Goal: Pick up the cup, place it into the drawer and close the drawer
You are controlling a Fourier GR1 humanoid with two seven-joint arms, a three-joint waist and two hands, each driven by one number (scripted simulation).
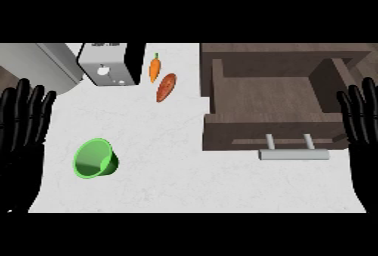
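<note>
A white counter (192,170) fills the view. At the left edge the left hand (22,130) rests, fingers straight and spread. The green cup (94,159) lies tipped beside it. Further right, a carrot (154,68), a sweet potato (166,87), the open drawer (273,95), then the right hand (363,120), fingers straight.

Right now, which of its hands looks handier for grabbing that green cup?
Probably the left hand: the green cup lies on its side near it. The right hand rests open beyond the open drawer.
</note>
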